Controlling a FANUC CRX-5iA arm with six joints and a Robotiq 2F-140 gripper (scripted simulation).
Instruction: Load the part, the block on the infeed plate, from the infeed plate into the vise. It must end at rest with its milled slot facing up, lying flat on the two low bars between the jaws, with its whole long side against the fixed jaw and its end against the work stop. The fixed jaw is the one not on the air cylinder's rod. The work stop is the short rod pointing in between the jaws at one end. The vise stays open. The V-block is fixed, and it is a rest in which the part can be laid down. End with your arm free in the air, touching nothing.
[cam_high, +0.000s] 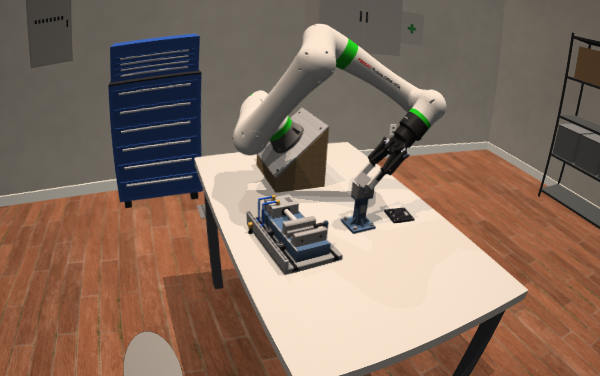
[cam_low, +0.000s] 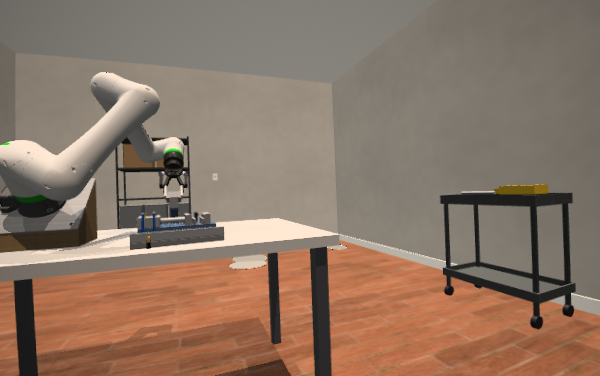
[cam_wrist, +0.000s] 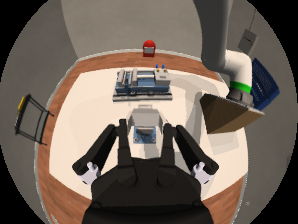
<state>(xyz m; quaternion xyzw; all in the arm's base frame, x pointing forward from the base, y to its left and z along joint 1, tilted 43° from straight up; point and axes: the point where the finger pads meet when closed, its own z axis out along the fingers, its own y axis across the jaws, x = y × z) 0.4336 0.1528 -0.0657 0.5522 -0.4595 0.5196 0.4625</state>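
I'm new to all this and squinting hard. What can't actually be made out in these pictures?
- Milled slot on the part: too small in the top view, hidden by the fingers in the wrist view.
- Work stop on the vise: too small everywhere.
- V-block: behind the vise in the exterior view.

Even, soft light, faint shadows (wrist view fisheye-warped, vignetted).
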